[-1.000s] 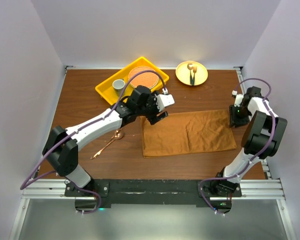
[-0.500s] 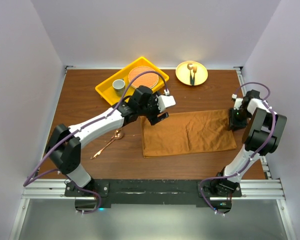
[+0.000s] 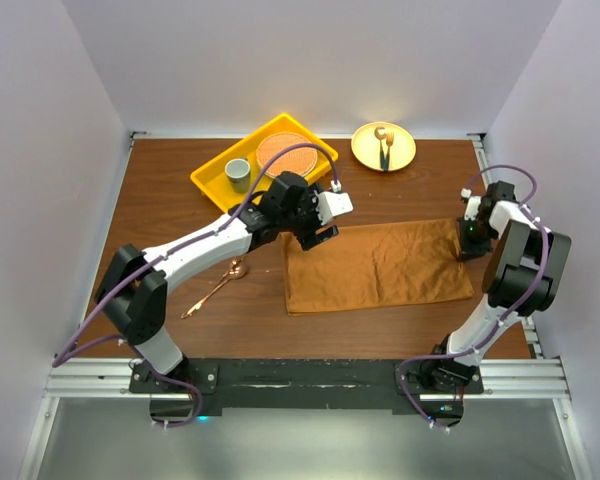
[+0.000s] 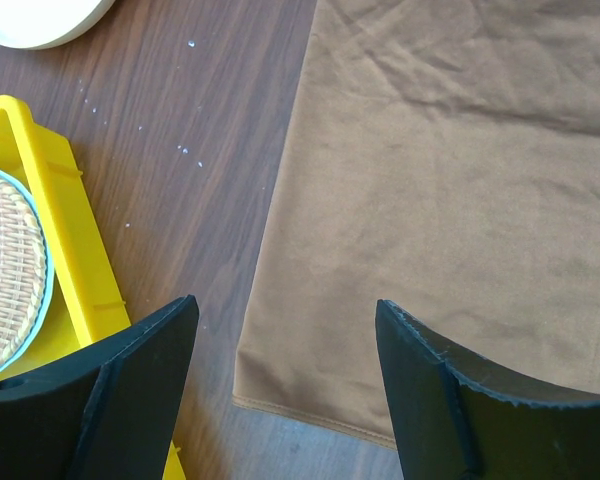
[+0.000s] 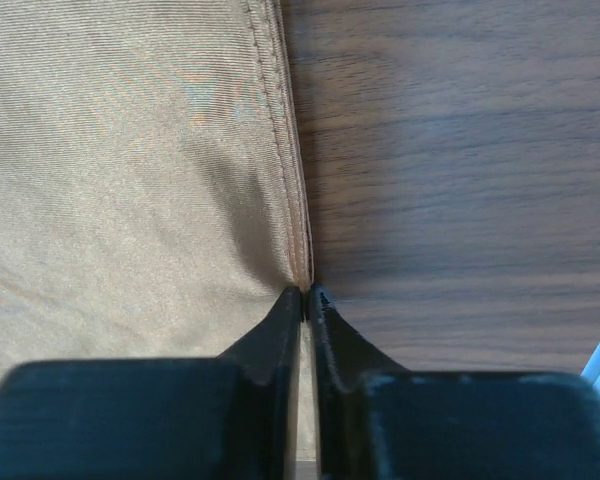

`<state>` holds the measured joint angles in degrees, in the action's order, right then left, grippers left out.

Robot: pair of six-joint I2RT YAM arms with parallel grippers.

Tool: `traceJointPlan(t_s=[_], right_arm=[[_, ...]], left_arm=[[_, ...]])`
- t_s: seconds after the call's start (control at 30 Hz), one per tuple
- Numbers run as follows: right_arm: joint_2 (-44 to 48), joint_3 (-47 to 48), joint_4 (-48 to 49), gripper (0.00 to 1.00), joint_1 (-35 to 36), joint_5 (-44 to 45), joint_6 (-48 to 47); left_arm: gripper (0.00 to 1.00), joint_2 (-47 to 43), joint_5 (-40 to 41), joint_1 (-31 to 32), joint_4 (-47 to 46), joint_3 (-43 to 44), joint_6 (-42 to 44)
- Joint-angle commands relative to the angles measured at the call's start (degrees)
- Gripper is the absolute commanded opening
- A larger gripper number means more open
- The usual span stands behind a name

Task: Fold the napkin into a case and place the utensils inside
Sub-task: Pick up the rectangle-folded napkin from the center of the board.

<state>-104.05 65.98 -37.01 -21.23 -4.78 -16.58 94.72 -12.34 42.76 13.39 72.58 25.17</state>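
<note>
**Right fingers (image 5: 288, 325) pinched on the hem, left fingers (image 4: 435, 400) spread above a corner**

Found the right fingers pressed together on the stitched hem of the napkin (image 3: 375, 265), about midway along its right edge, with the cloth puckered slightly toward the tips. Found the left fingers wide apart, hanging over the far left corner of the cloth, one on either side of it and, so far as could be told, not touching. Saw the napkin lying flat as a broad oblong on the right half of the surface (image 3: 420, 190), not yet narrowed into a case. Noted the spoon (image 3: 212, 292) bare on the surface toward the near left, apart from the cloth.

Judged the step in hand to be gripping the right edge for a fold toward the left. Thought it best to lower the left fingers straight down astride the corner and close on the hem alone, without shoving the cloth sideways. Thought it wise to test the right pinch before lifting, given so thin a bite at the very edge. Reckoned on raising the right edge and carrying it over to the left before letting go.
</note>
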Motion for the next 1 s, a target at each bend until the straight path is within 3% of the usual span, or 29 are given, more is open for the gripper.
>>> traceJointPlan(t_s=[0.0, 0.17, 0.3, 0.53, 0.73, 0.97], right_arm=[[-2.2, -2.7, 0.1, 0.00, 1.5, -0.7, 2.0], [-2.5, 2.7, -3.8, 0.00, 1.4, -2.3, 1.7], [0.5, 8.7, -10.0, 0.00, 1.6, -9.0, 3.2], [5.8, 10.1, -14.6, 0.00, 4.6, -17.7, 5.0], [7.5, 8.4, -13.4, 0.00, 10.4, -23.7, 9.0], [5.0, 6.2, -4.8, 0.00, 20.6, -29.6, 16.1]], left_arm=[[0.77, 0.3, 0.6, -0.3, -1.0, 2.7, 1.3], [0.78, 0.2, 1.3, -0.6, -0.7, 2.9, 2.0], [0.78, -0.5, 1.3, -1.3, -0.9, 2.4, 1.7], [0.78, -1.4, 1.2, -2.4, -2.0, 1.1, 0.0], [0.79, -1.1, 1.4, -5.0, -2.2, 1.4, -2.7], [0.79, -1.6, 1.2, -10.1, -0.6, 1.9, -7.4]])
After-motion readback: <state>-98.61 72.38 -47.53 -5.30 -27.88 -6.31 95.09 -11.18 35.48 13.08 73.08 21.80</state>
